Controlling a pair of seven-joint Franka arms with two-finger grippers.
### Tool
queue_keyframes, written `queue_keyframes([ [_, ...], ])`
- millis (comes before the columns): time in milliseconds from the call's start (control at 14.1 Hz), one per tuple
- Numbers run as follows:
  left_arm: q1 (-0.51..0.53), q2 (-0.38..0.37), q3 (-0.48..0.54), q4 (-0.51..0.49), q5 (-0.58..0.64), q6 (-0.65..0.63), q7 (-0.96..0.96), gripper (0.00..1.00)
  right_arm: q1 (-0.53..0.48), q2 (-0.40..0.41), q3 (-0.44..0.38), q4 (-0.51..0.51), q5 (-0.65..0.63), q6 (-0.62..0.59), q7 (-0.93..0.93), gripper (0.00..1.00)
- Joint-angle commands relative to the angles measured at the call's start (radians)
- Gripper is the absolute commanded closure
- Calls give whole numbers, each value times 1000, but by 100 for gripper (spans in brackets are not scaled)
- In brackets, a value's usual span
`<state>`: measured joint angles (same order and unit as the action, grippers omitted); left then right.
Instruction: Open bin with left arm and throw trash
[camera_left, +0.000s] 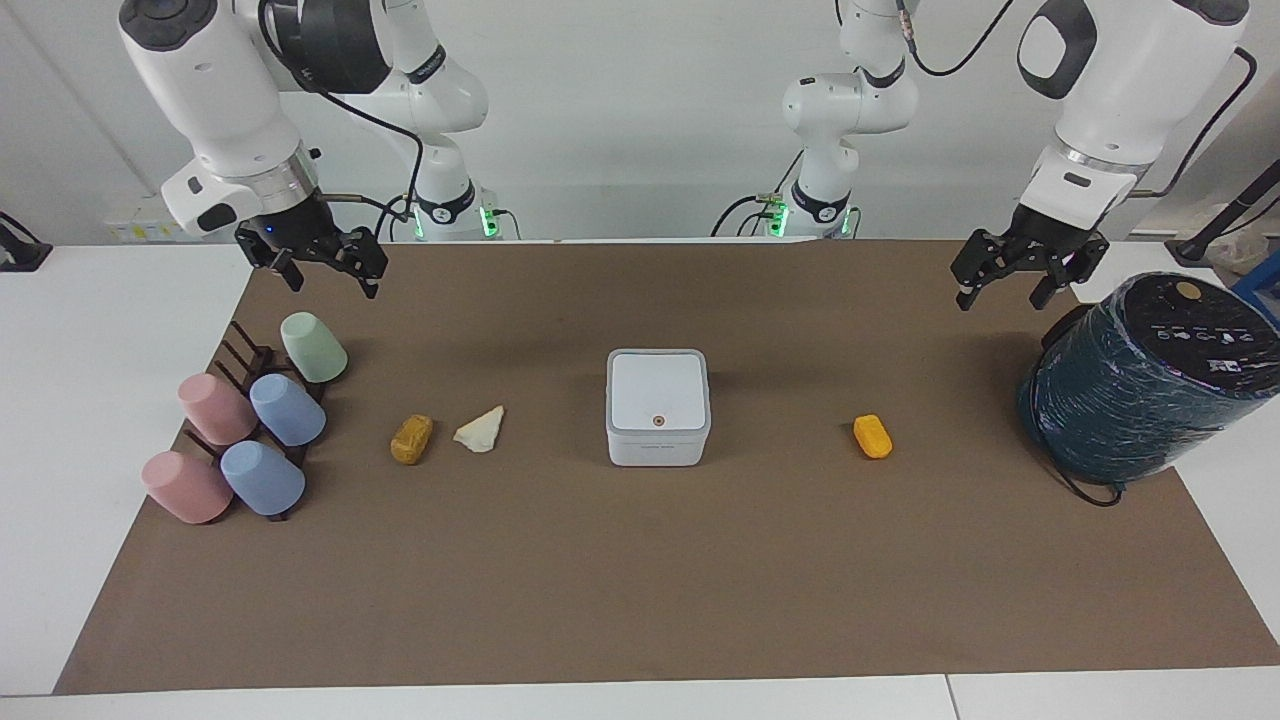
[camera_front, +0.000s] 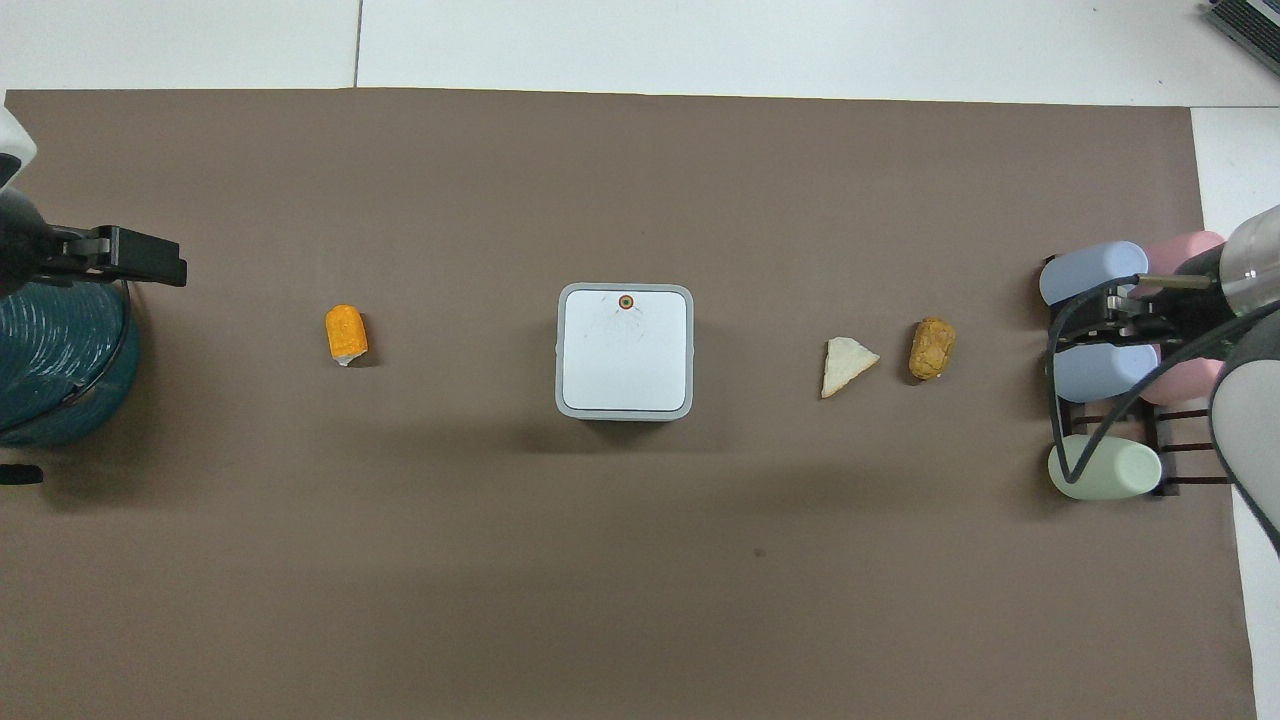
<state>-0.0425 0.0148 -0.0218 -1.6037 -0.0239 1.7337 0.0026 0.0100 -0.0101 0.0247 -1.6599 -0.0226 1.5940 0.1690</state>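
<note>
The white bin (camera_left: 658, 407) sits lid-up at the middle of the brown mat (camera_left: 640, 600) on the worktop. The orange scrap (camera_left: 872, 436) lies beside it toward the left arm's end; the cream wedge (camera_left: 481, 430) and mustard lump (camera_left: 411, 439) lie toward the right arm's end. The left gripper (camera_left: 1012, 285) hangs over the mat beside the teal cylinder (camera_left: 1140, 390), jaws open and empty. The right gripper (camera_left: 322, 272) hangs near the pastel cups (camera_left: 250, 430), jaws open, holding nothing.
</note>
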Motion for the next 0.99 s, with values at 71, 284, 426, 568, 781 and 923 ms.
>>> queue_keyframes([
  [71, -10, -22, 9, -21, -10, 9, 17, 0, -1, -8, 4, -8, -13, 0, -13, 0],
  [284, -10, -22, 9, -21, -10, 17, 17, 0, -4, -8, 4, -8, -7, -2, -13, 0],
  [426, -8, -24, 9, -24, -10, 12, 17, 0, -13, -8, 3, -8, -3, 0, -11, 0],
  [568, -8, -24, 9, -25, -10, 12, 19, 0, -16, -8, 3, -9, -3, -9, -11, 0],
  [781, -10, -24, 8, -25, -10, 17, 19, 0, -7, -13, 3, -27, -2, 1, -11, 0],
  [923, -11, -24, 8, -30, -10, 20, 17, 0, -5, -22, 3, -52, 0, 23, 0, 0],
])
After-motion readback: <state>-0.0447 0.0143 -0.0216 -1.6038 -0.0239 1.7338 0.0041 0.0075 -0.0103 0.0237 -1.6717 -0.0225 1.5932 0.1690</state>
